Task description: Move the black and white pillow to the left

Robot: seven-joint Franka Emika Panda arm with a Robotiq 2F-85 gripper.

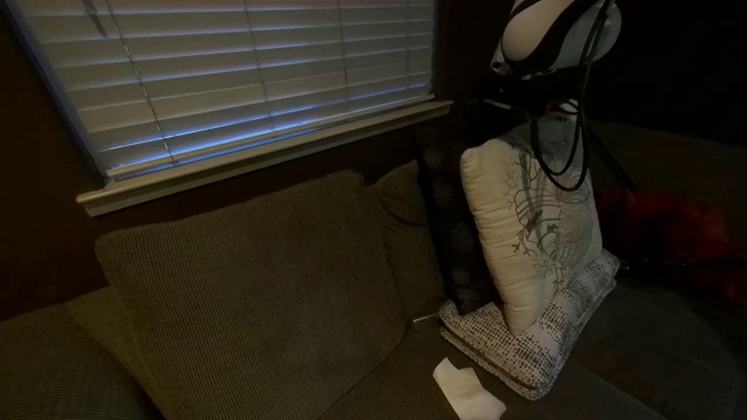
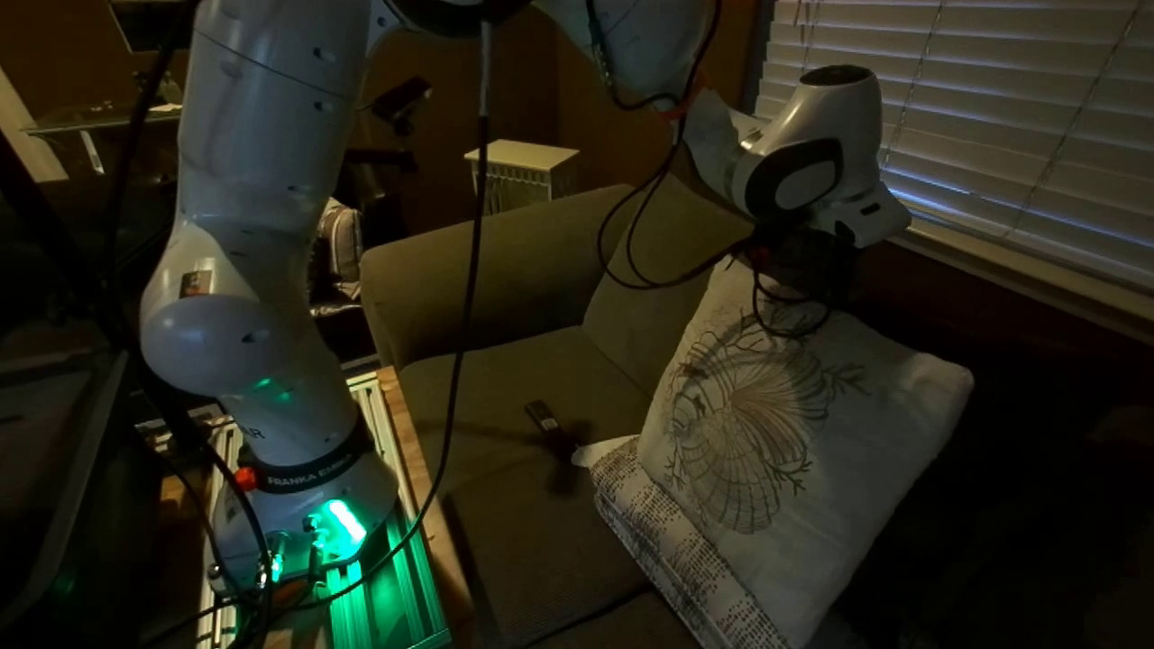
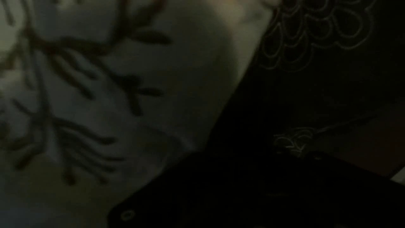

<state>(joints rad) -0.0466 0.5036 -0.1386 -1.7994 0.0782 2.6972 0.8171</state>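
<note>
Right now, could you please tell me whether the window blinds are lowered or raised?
Lowered: the window blinds hang down close to the sill in an exterior view.

You have the black and white pillow (image 1: pixel 551 338) lying flat on the sofa seat (image 2: pixel 518 514). Identify it by dark speckled bands on its white cover. Its upper face is partly covered by a tilted, shell-patterned pillow (image 2: pixel 793 451).

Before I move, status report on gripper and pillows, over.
Gripper at top of white shell pillow, grip too dark to tell. Dotted black and white pillow flat beneath. Likely in the way: white shell pillow, tilted on top.
</note>
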